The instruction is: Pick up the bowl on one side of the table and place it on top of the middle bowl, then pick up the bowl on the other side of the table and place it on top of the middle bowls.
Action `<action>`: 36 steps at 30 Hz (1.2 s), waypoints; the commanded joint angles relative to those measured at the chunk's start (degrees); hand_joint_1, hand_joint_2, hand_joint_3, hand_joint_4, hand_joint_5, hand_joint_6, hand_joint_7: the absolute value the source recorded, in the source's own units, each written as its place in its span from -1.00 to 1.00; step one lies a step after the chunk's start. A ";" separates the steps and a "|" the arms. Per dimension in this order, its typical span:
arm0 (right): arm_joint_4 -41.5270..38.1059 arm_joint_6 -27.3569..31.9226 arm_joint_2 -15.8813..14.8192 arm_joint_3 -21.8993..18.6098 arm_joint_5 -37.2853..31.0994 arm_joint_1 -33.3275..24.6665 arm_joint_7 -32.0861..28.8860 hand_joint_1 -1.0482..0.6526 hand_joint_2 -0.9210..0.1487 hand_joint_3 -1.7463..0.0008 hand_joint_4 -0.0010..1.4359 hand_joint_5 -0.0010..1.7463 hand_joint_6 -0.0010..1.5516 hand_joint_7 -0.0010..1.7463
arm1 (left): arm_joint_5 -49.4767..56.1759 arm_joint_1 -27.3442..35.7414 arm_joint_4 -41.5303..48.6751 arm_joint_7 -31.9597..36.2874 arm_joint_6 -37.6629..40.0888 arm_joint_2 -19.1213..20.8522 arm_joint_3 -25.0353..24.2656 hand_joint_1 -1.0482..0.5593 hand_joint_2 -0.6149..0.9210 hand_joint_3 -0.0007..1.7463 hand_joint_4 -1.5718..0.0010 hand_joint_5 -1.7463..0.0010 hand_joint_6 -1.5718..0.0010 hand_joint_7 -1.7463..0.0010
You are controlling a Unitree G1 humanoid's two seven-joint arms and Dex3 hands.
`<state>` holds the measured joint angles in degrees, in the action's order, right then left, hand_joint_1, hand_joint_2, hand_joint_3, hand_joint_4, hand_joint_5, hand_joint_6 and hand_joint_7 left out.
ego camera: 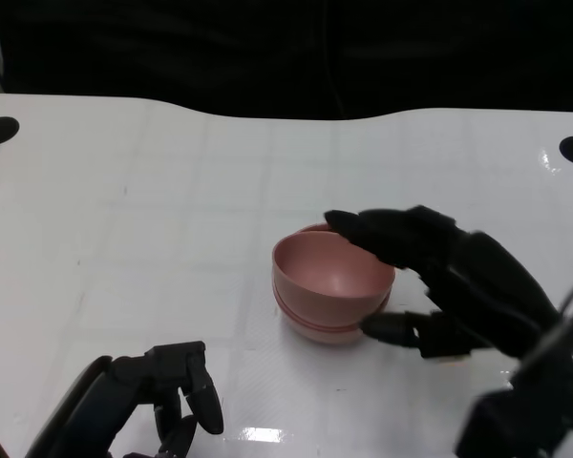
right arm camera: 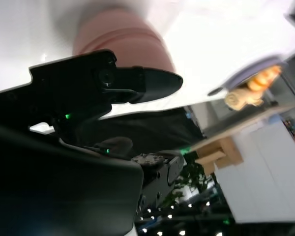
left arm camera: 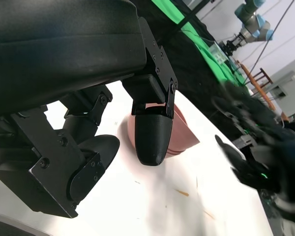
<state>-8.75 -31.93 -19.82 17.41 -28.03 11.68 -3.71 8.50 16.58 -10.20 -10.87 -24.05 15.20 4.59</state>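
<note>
The pink bowl stack (ego camera: 332,283) stands on the white table (ego camera: 153,219), near its middle. You can see a seam line around the outer wall below the rim, which shows one bowl nested in another; how many bowls make up the stack cannot be told. The topmost bowl sits tilted with its opening facing up and toward the near side.

The right hand (ego camera: 439,281) is at the side of the stack toward the robot's right. Its fingers (ego camera: 382,234) are spread and clear of the stack. In the head view the fingers only overlap the bowl. The hand is neither gripping the bowl nor resting against it. In the right wrist view the stack (right arm camera: 120,37) appears blurred beyond the fingers of the right hand (right arm camera: 113,83).

The left hand (ego camera: 158,401) is on the near side of the stack, well apart from it. It holds nothing, and its fingers hang loosely apart. In the left wrist view the stack (left arm camera: 182,135) lies beyond the left hand's fingertips (left arm camera: 152,137).
</note>
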 commanded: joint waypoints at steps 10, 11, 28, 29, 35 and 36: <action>4.16 -6.23 1.57 -5.92 12.46 -11.79 1.36 -0.21 -1.00 0.79 -0.81 0.23 -0.39 -0.65 | -0.49 -0.32 0.77 0.37 -1.56 -0.36 -0.45 0.35 0.18 0.73 -0.10 -0.99 -0.01 -0.71; 4.58 -6.04 1.79 -6.09 13.71 -12.29 2.05 -0.18 -1.00 0.80 -0.78 0.25 -0.37 -0.63 | -0.44 -0.32 0.80 0.45 -1.67 -0.45 -0.49 0.35 0.18 0.73 -0.10 -0.99 -0.02 -0.71; -0.80 -11.74 9.06 -10.36 20.51 -14.10 3.88 0.27 0.10 -0.50 -0.09 0.69 -0.10 0.33 | -3.52 -2.15 4.15 2.84 -2.43 -5.94 -1.68 0.36 0.18 0.81 -0.14 -0.97 -0.05 -0.76; -1.31 -11.71 9.29 -10.63 20.68 -13.83 4.03 0.28 0.15 -0.56 -0.06 0.70 -0.08 0.34 | -4.00 -2.49 4.92 2.93 -2.73 -6.45 -1.66 0.37 0.18 0.81 -0.13 -0.98 -0.05 -0.77; -1.88 -11.08 9.91 -11.37 20.51 -13.62 4.84 0.32 0.23 -0.62 0.11 0.76 0.03 0.37 | -3.54 -3.32 7.25 3.88 -4.57 -7.57 -1.94 0.36 0.16 0.83 -0.09 -1.00 -0.03 -0.81; -1.89 -11.09 9.98 -11.45 20.48 -13.62 4.93 0.32 0.23 -0.62 0.11 0.76 0.04 0.37 | -3.52 -3.34 7.32 3.89 -4.65 -7.59 -1.95 0.36 0.16 0.84 -0.09 -1.00 -0.03 -0.81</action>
<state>-10.26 -42.83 -9.79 6.67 -7.78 -2.36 1.05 5.06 13.88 -3.34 -7.73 -27.58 7.32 3.36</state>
